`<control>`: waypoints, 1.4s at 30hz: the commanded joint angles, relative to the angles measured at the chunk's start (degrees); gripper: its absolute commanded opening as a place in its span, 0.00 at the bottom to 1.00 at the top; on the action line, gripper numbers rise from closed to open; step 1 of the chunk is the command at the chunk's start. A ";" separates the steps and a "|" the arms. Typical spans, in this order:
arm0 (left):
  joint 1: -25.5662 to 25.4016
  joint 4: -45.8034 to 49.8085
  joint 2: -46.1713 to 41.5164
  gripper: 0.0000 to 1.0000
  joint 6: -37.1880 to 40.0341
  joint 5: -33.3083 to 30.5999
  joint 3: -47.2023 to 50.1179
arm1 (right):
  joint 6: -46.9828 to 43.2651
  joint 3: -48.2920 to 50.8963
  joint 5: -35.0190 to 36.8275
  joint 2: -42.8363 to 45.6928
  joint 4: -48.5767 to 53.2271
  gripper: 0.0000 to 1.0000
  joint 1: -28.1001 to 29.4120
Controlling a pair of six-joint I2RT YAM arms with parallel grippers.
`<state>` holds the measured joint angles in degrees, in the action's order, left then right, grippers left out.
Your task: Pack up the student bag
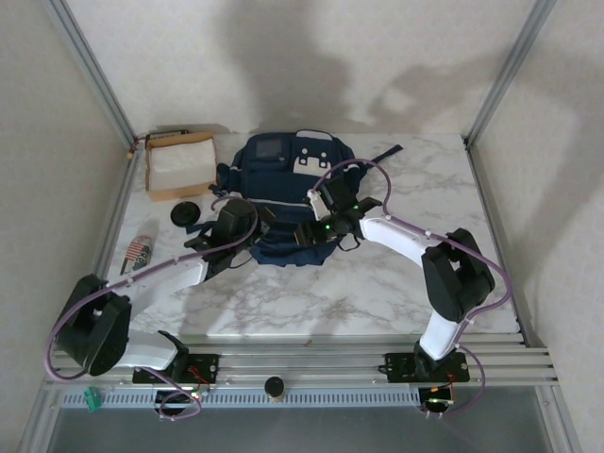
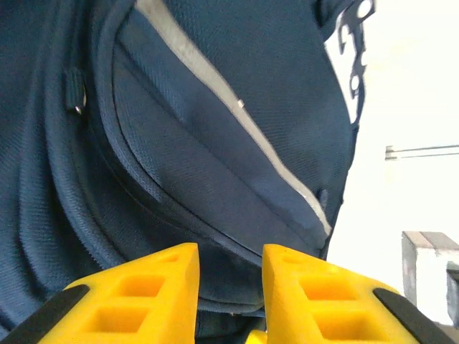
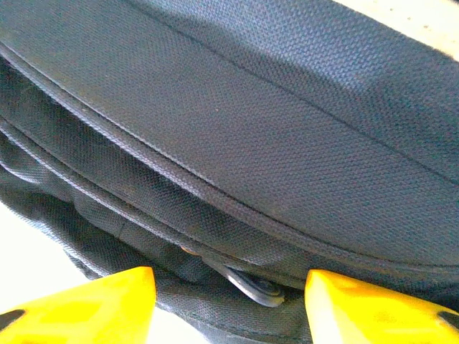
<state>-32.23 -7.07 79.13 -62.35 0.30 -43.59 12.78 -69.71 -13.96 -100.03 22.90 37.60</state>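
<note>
Bag (image 1: 283,160) lies flat on the table (image 1: 396,283), centre and toward the far side. Its long axis runs away from you, with the patched top at the far end and the bottom end nearest the arm bases. A cardboard box (image 1: 179,162) sits just off its left shoulder.

Both arms are in at the bag's near end, left arm on its left flank and right arm on its right.

Left gripper (image 2: 229,287): fingers parted a little, nothing between them. It faces up the front pocket (image 2: 201,179), and the pale stripe (image 2: 237,107) runs diagonally away ahead of it. The fabric is very close, but you cannot tell from here whether the tips touch it.

Right gripper (image 3: 229,308): fingers spread wide and released, holding nothing. It is pushed right up to the zip seams, which run crosswise in front of it.

The key relation is that a dark zipper pull (image 3: 251,287) lies low on the seam, between the two right fingers and slightly toward the one on the right of that view. It is just ahead of the tips and is not pinched.

Judgement: your right arm is the one placed to take the pull. The zip line runs across its fingers, so the draw would go sideways along the seam. The left gripper looks placed to steady the pocket side. The main risk is closing on a fold of fabric instead of the tab.
</note>
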 commanded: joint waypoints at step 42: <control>-1.96 -2.59 -2.44 0.47 -12.45 -3.81 5.28 | 0.23 1.55 3.42 2.28 -22.62 0.59 0.60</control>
<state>-33.69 -10.04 80.34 -71.05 -1.06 -40.66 11.73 -68.49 -10.55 -101.80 13.52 38.94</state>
